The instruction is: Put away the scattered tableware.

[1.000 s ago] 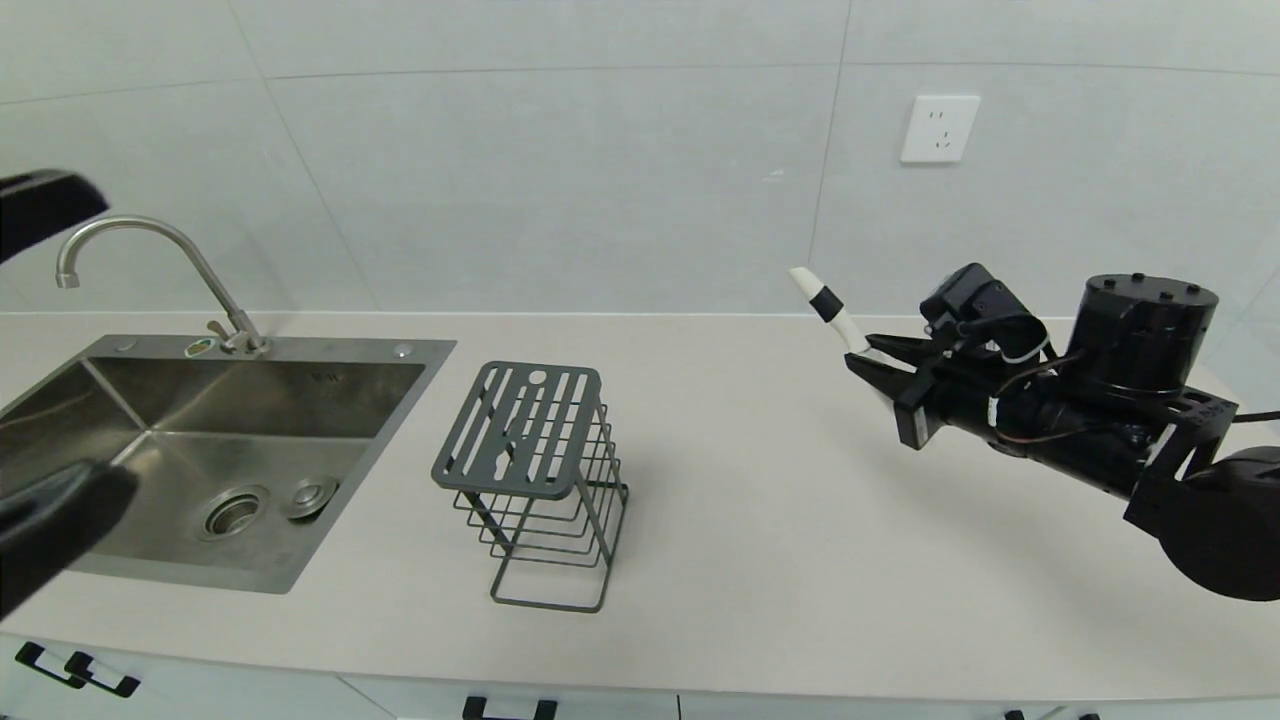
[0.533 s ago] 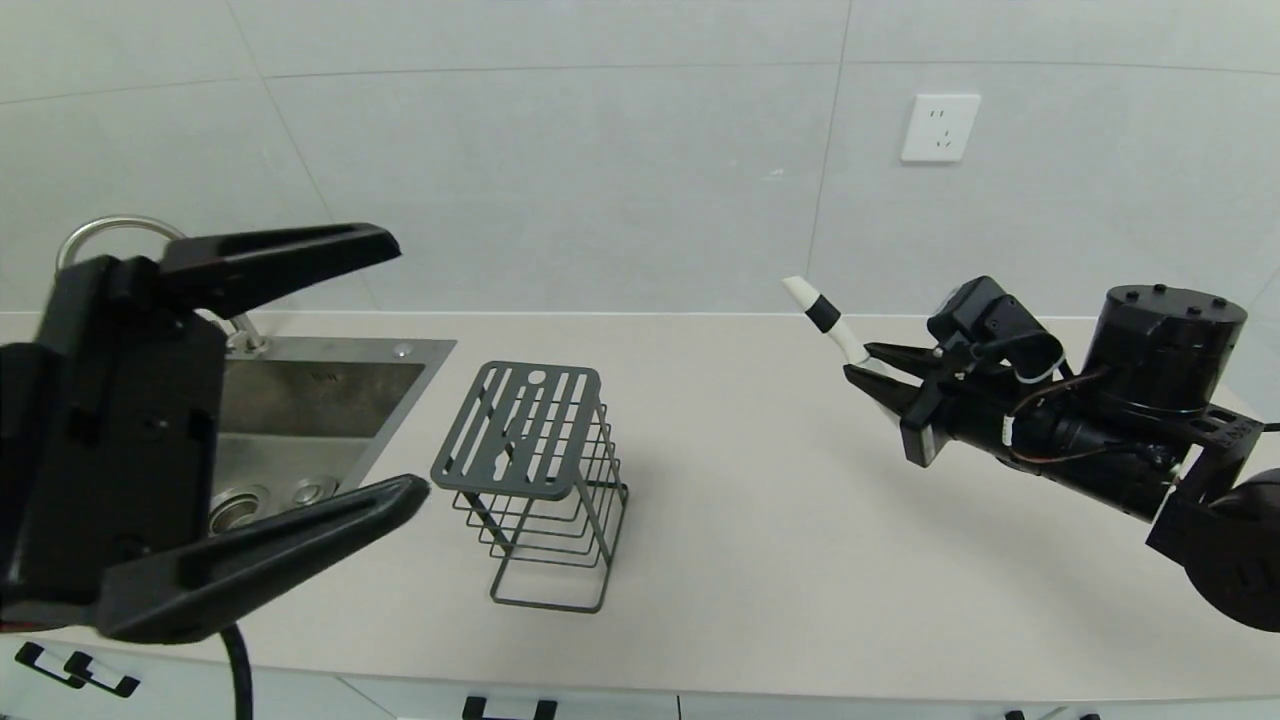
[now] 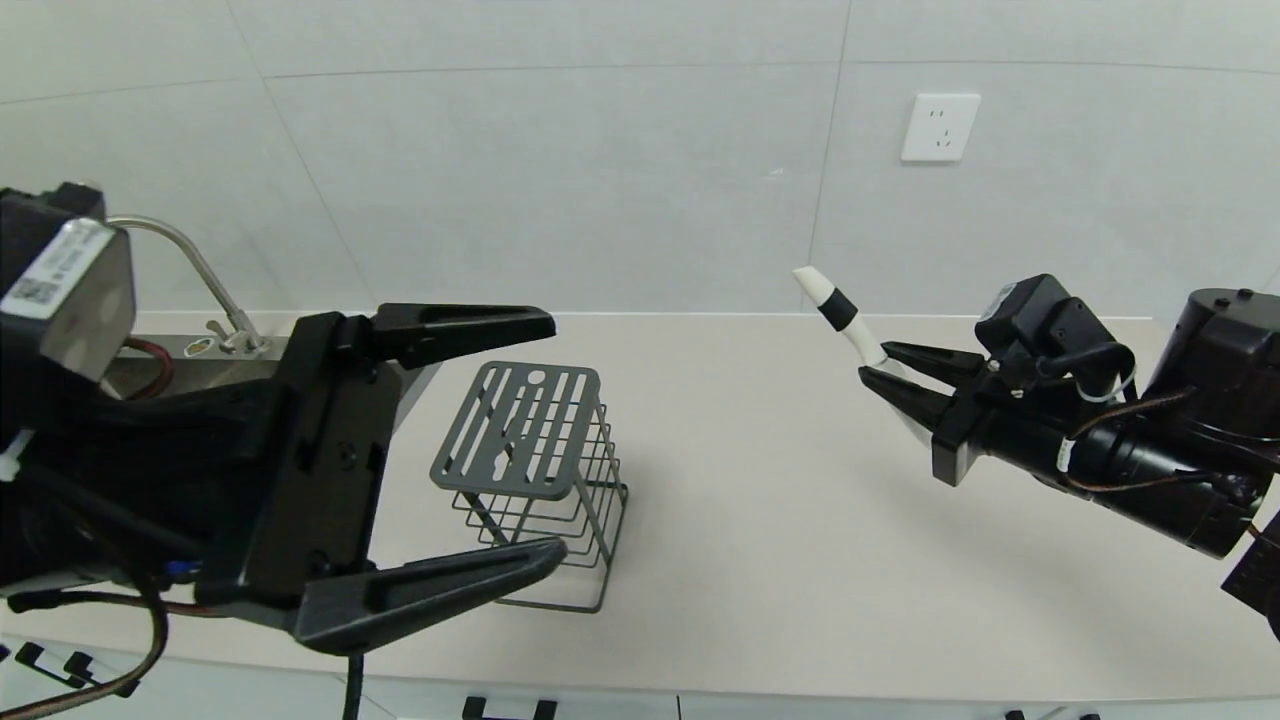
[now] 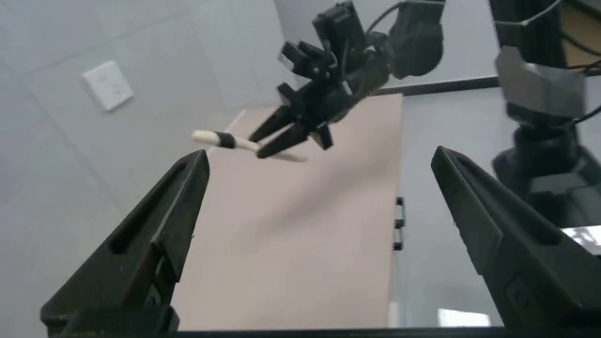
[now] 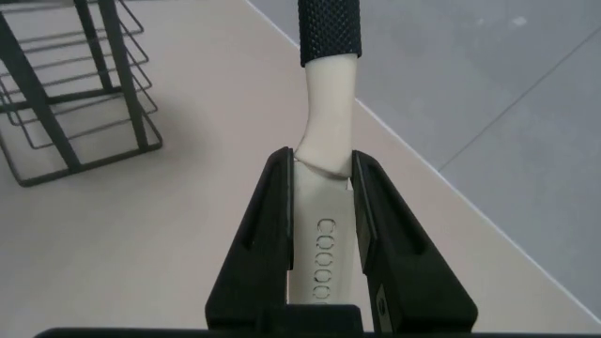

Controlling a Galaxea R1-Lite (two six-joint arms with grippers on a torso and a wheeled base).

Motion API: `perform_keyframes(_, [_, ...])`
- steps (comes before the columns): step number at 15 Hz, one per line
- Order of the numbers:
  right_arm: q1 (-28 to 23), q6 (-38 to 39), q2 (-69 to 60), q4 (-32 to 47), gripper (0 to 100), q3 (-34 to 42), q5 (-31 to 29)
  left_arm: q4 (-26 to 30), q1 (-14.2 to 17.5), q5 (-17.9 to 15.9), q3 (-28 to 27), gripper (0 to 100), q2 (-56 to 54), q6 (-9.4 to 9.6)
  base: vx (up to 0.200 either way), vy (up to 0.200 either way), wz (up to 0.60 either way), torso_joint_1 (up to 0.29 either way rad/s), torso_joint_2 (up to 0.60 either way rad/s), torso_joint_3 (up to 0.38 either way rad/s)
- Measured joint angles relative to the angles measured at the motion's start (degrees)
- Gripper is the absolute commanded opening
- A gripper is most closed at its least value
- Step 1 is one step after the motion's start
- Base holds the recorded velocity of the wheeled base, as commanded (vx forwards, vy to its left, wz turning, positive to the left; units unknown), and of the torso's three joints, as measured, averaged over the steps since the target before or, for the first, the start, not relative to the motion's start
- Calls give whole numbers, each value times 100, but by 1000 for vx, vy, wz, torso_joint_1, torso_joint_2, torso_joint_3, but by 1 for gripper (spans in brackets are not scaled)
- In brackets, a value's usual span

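Observation:
My right gripper (image 3: 875, 362) hangs above the right part of the counter, shut on a white utensil (image 3: 835, 305) with a black band near its upper end. The utensil sticks up and leftward out of the jaws. In the right wrist view the fingers (image 5: 272, 216) of that gripper (image 5: 319, 158) pinch the flat white part of the utensil (image 5: 329, 94). A dark wire cutlery rack (image 3: 515, 425) with a slotted top stands mid-counter. My left gripper (image 3: 555, 436) is open and empty, close to the camera, just left of the rack. The left wrist view looks between its open fingers (image 4: 150, 244) at the utensil (image 4: 230, 141).
A steel sink with a curved faucet (image 3: 180, 245) lies at the left, mostly hidden behind my left arm. A wall socket (image 3: 940, 127) sits on the tiled wall. Bare counter (image 3: 760, 500) stretches between the rack (image 5: 75, 84) and my right arm.
My left arm has swung in from the left, now covering the sink with its open gripper beside the rack. The right gripper with the utensil has drifted slightly to the right.

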Motion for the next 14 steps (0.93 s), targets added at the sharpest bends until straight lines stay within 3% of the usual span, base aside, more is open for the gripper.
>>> perform_keyframes(3, [94, 1, -118, -57, 0, 39, -24, -110, -121, 191, -286, 100, 364, -5, 0, 0, 0, 0, 0, 0])
perform_keyframes(5, [112, 1, -123, -137, 0, 23, -99, -132, -361, 831, -538, 100, 618, -54, 0, 0, 0, 0, 0, 0])
perform_keyframes(6, [113, 1, -135, -143, 0, 37, -211, -140, -523, 1114, -630, 100, 741, -174, 0, 0, 0, 0, 0, 0])
perform_keyframes(7, [118, 6, -156, -145, 0, 52, -293, -150, -713, 1379, -680, 100, 857, -355, 0, 0, 0, 0, 0, 0])
perform_keyframes(9, [116, 11, -201, -169, 0, 62, -325, -163, -1058, 2097, -724, 100, 1051, -935, 0, 0, 0, 0, 0, 0])
perform_keyframes(11, [112, 11, -219, -172, 0, 67, -328, -347, -1386, 2655, -735, 100, 1208, -1758, 0, 0, 0, 0, 0, 0])
perform_keyframes(12, [116, 11, -226, -169, 0, 67, -328, -730, -1496, 2882, -744, 100, 1304, -2164, 0, 0, 0, 0, 0, 0])
perform_keyframes(14, [118, 11, -250, -172, 0, 72, -328, -1187, -1590, 3388, -757, 100, 1558, -2476, 0, 0, 0, 0, 0, 0])
